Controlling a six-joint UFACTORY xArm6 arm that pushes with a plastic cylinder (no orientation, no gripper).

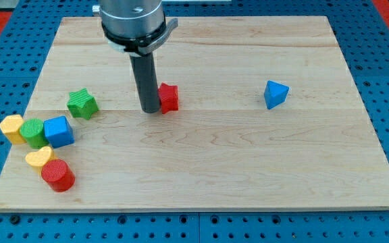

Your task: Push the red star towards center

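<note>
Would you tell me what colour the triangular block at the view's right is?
Blue: the triangular block shows plainly in the camera view.

A silver-grey metal cylinder tapers to my dark rod's tip (150,110).

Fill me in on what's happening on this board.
My tip sits right against the view's left side of the red star, placed to push it toward the board's center. A blue triangle lies alone to the view's right. The other blocks are grouped at the view's left, untouched.
</note>
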